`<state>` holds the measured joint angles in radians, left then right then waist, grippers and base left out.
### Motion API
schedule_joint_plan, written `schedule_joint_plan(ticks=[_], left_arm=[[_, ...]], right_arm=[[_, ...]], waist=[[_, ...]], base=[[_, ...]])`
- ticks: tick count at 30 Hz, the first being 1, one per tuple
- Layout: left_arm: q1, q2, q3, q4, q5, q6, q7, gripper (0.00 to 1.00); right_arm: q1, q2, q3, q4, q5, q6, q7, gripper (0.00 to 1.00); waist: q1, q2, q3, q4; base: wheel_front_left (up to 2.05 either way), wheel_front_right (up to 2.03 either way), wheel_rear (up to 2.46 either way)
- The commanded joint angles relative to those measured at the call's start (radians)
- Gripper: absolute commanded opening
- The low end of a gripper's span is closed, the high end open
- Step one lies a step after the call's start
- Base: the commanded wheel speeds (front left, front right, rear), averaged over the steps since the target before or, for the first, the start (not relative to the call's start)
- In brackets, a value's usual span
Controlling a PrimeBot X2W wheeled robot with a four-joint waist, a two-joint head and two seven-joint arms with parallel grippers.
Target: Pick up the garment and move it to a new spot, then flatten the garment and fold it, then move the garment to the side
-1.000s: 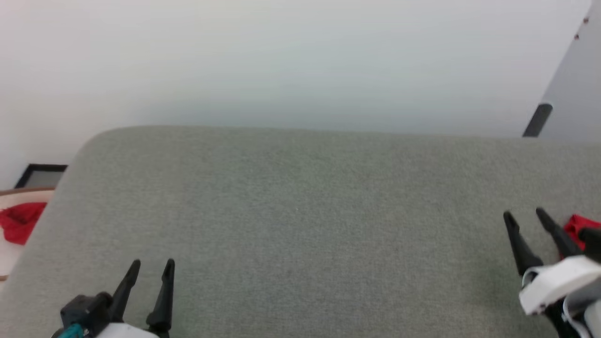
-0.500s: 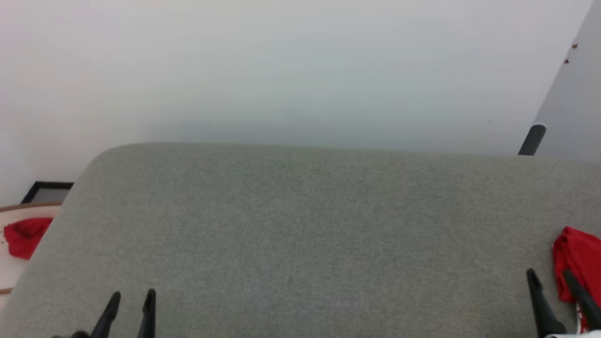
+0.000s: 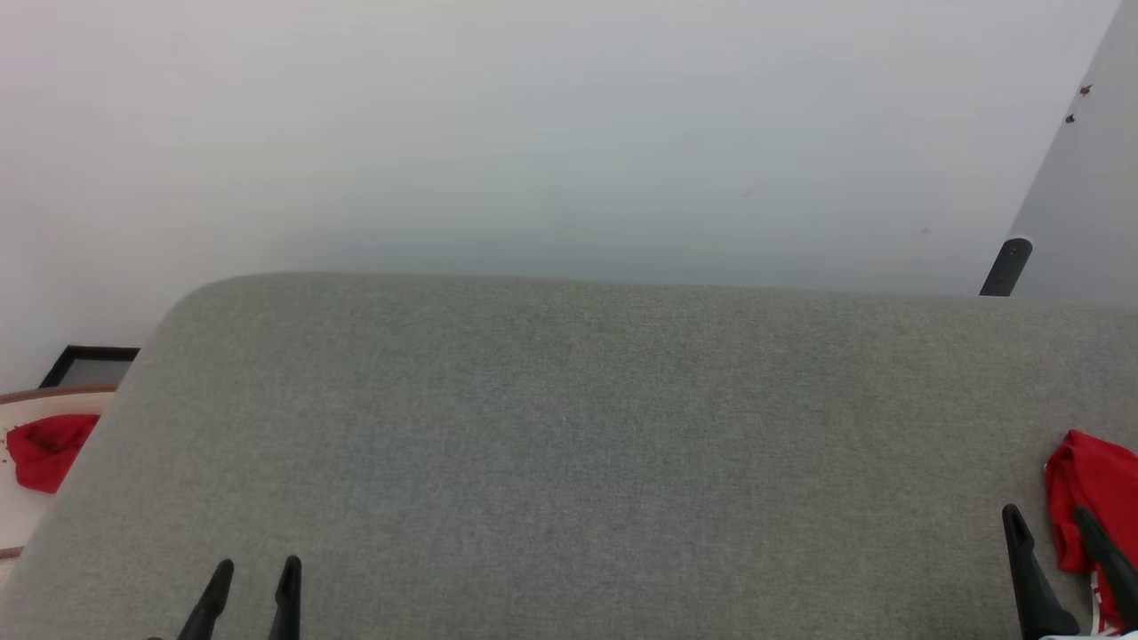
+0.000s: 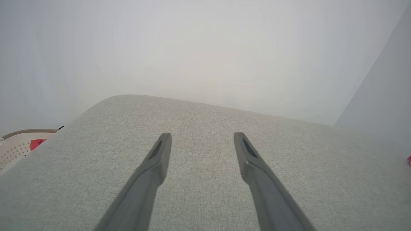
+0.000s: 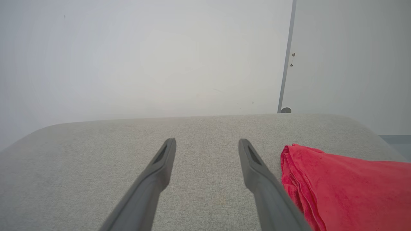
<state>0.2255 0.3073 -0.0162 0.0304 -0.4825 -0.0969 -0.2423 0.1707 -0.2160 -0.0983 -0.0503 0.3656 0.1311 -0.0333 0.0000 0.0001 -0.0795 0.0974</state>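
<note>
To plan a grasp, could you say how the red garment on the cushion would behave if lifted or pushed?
The red garment probably droops when lifted: its edge shows soft layered folds. Pushed, it likely bunches, since the grey cushion looks textured.

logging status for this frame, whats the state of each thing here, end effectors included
left end effector: open, empty, over the grey cushion
right end effector: open, empty, beside the red shirt
red shirt: lying in folded layers at the cushion's right end, not gripped
red cloth: bunched in the pale basket
</note>
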Motion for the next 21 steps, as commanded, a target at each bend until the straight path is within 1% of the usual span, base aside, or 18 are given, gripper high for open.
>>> schedule_joint_plan(ticks=[1,8,15,21], left_arm=[[0.002,0.004,0.000,-0.004,0.002,0.002,0.000,1.00],[-0.001,0.006,-0.002,-0.012,0.000,0.010,0.000,1.00],[-0.014,0.007,-0.009,-0.009,-0.004,0.011,0.000,1.00],[-0.028,0.003,-0.010,0.007,-0.008,0.008,-0.006,1.00]], right_arm=[[0.003,0.004,-0.005,-0.006,-0.005,-0.001,0.003,1.00],[0.002,0.012,-0.011,-0.017,-0.029,-0.001,-0.028,1.00],[0.021,0.023,-0.015,-0.005,-0.061,-0.001,-0.101,1.00],[0.028,0.029,-0.016,0.010,-0.083,-0.001,-0.138,1.00]], waist=[[0.0000,-0.0001,0.000,0.000],[0.0000,-0.0001,-0.003,-0.002],[0.0000,-0.0001,-0.003,-0.002],[0.0000,-0.0001,-0.003,0.000]], base=[[0.00,0.00,0.00],[0.00,0.00,0.00],[0.00,0.00,0.00],[0.00,0.00,0.00]])
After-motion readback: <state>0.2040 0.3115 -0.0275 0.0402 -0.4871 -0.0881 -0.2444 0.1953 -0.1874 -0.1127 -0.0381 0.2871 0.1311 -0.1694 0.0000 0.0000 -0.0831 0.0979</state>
